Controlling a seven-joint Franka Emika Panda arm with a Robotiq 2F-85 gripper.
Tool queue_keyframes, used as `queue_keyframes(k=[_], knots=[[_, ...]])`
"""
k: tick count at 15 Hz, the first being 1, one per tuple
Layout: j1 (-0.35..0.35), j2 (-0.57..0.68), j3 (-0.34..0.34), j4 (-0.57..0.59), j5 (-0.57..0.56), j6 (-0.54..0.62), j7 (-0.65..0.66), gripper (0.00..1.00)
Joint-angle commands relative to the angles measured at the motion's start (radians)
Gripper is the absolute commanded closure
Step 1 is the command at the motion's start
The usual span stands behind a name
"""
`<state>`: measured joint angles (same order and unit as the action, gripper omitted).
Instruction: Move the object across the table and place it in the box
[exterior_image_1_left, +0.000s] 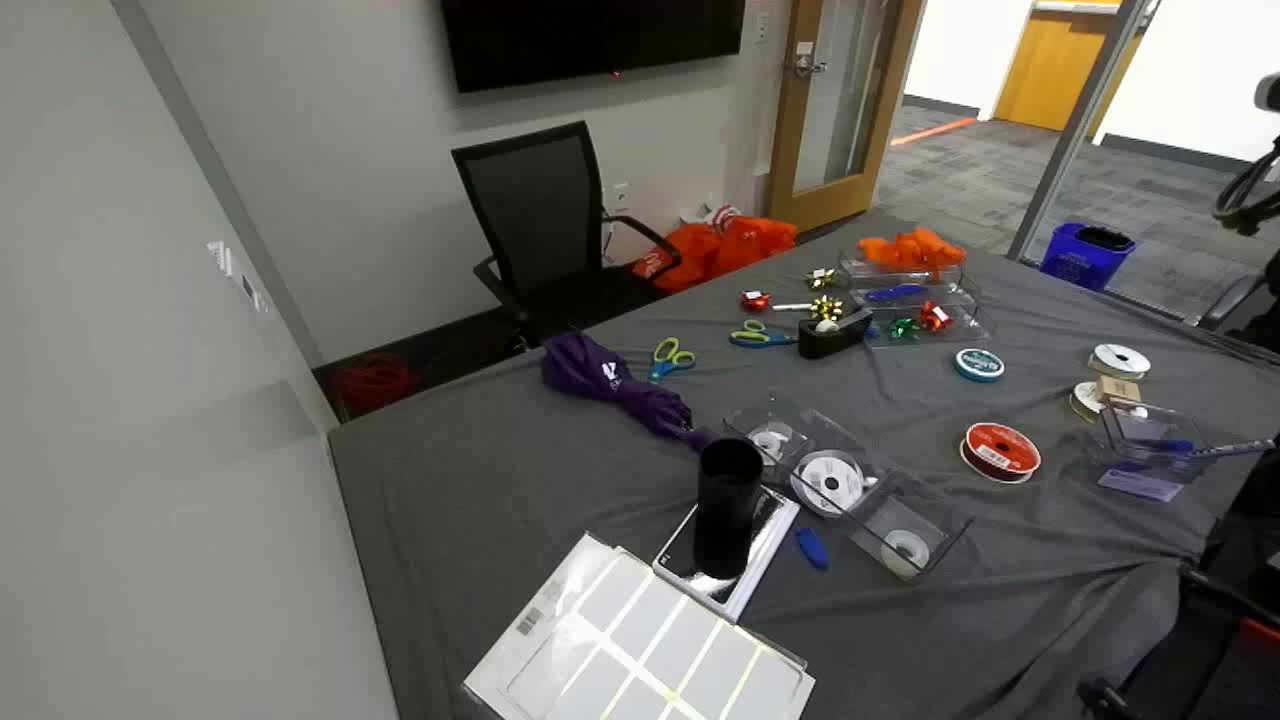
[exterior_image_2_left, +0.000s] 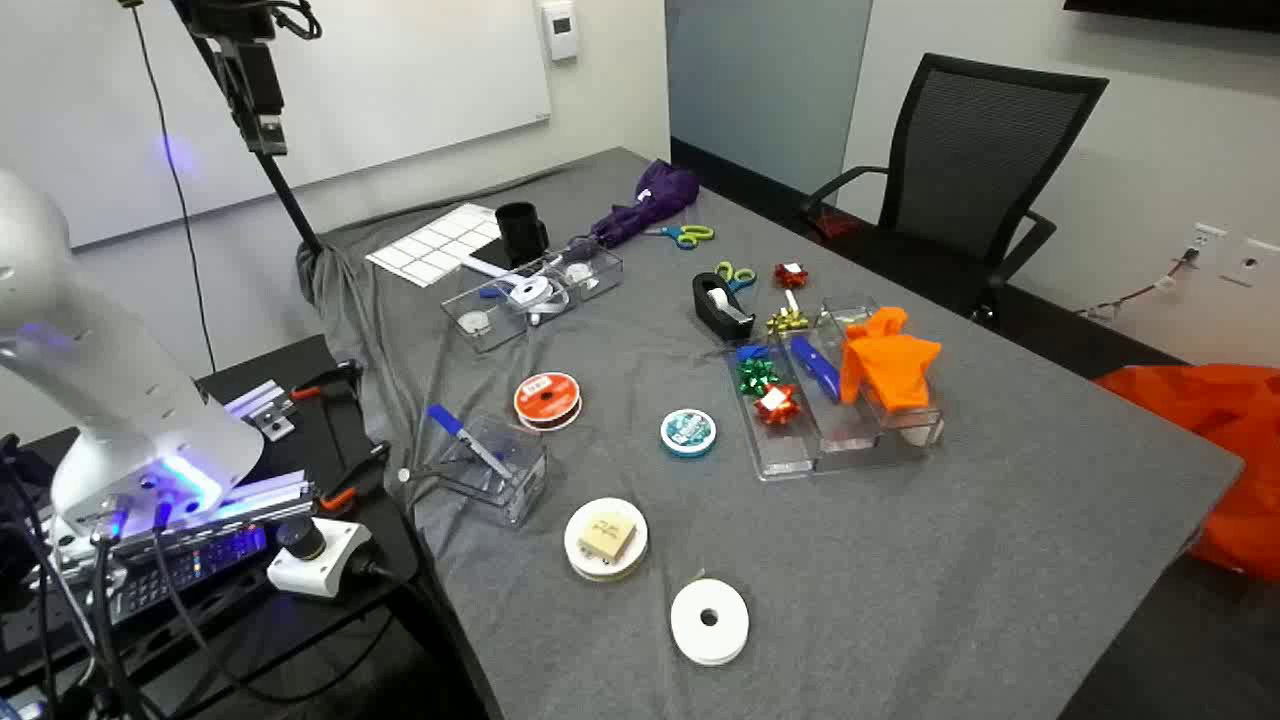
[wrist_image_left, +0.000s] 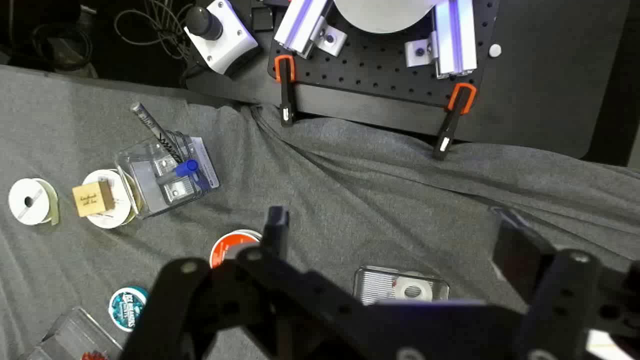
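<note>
My gripper (wrist_image_left: 394, 225) is open in the wrist view, its two black fingers wide apart with only table cloth and a tray end between them. In an exterior view it hangs high above the table (exterior_image_2_left: 268, 140). The task's object is not named. Clear boxes stand on the table: a long tray with white ribbon spools (exterior_image_1_left: 875, 505), its end also in the wrist view (wrist_image_left: 375, 285); a divided tray with bows, a blue item and orange cloth (exterior_image_2_left: 785, 468); and a small box with pens (exterior_image_2_left: 515, 500). An orange-red spool (exterior_image_1_left: 1000, 452) and a teal tin (exterior_image_2_left: 688, 432) lie between them.
A black mug (exterior_image_1_left: 728, 510) stands upright on a box by white label sheets (exterior_image_1_left: 640, 640). A purple umbrella (exterior_image_1_left: 610, 385), scissors (exterior_image_1_left: 672, 358) and a tape dispenser (exterior_image_2_left: 722, 308) lie farther off. White spools (exterior_image_2_left: 710, 622) and a small wooden block (exterior_image_2_left: 607, 535) lie near the small box.
</note>
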<state>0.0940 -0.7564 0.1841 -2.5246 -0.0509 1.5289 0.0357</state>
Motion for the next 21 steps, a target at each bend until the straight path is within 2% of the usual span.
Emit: queue_keyframes(k=[1,8,11,16,21], knots=[[0.017,0.003,-0.013,0.002,-0.007,-0.002,0.01,0.0],[0.007,-0.002,-0.027,-0.014,0.0,0.023,0.017,0.0],[-0.045,-0.032,-0.112,-0.057,-0.016,0.084,0.025,0.0],[-0.152,-0.003,-0.248,-0.083,-0.001,0.231,0.074,0.0],[-0.233,0.072,-0.309,-0.048,0.049,0.316,0.147,0.0]])
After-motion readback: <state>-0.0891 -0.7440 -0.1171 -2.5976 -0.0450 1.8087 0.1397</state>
